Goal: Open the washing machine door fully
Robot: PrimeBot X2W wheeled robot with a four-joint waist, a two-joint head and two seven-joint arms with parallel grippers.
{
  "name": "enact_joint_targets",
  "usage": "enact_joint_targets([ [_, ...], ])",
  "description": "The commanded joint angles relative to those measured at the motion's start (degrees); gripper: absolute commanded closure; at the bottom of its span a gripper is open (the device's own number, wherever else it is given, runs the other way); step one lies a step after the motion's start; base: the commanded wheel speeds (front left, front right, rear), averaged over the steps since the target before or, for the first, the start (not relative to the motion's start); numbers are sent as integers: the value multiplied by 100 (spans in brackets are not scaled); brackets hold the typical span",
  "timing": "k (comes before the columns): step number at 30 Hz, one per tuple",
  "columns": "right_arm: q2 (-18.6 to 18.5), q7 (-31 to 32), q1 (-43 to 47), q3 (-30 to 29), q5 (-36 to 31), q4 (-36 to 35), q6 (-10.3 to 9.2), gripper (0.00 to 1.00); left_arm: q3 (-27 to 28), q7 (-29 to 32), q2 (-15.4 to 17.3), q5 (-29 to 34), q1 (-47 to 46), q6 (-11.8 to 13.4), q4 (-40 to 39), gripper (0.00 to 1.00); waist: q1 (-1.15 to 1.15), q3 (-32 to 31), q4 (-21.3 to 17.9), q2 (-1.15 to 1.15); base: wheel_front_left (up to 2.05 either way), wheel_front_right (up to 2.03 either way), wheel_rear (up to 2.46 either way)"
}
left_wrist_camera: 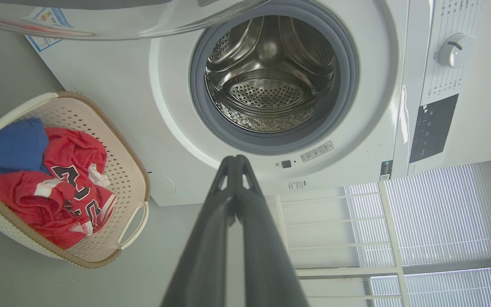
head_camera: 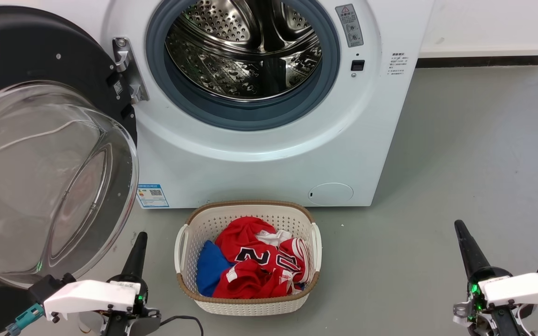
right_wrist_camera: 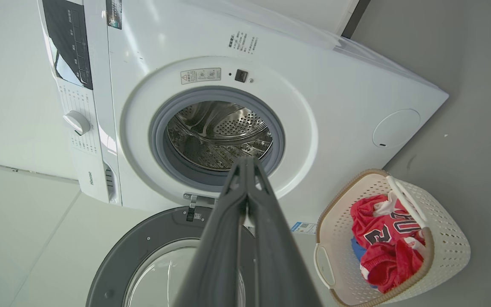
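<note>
Grey floor (head_camera: 474, 154) — washing machine door (head_camera: 26, 51) stands wide open, hinged left.

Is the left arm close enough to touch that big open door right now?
Probably yes: the left gripper sits just beside the washing machine door, with nothing between them.

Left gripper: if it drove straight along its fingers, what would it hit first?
Probably the washing machine, its white front beside the drum opening. The left gripper aims there, with the washing machine door to one side. Depth unclear.
</note>
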Motion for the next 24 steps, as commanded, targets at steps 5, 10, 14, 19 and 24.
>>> enact_joint_targets([
  [5,-28,50,-147,-47,335,-2,0,100,120,82,-31,-265,-124,-97,-48,100,0,0,14,0,0,0,0],
  [10,-23,83,-172,-75,577,20,0,100,196,146,-72,-456,-128,-140,-49,100,0,0,27,0,0,0,0],
  [14,-20,107,-187,-97,758,37,0,100,244,192,-103,-601,-135,-167,-50,100,0,0,37,0,0,0,0],
  [19,-15,149,-214,-124,992,60,0,100,313,253,-136,-780,-144,-217,-52,100,0,0,50,0,0,0,0],
  [24,-9,176,-236,-150,1196,79,0,100,381,309,-158,-951,-129,-256,-53,100,0,0,63,0,0,0,0],
])
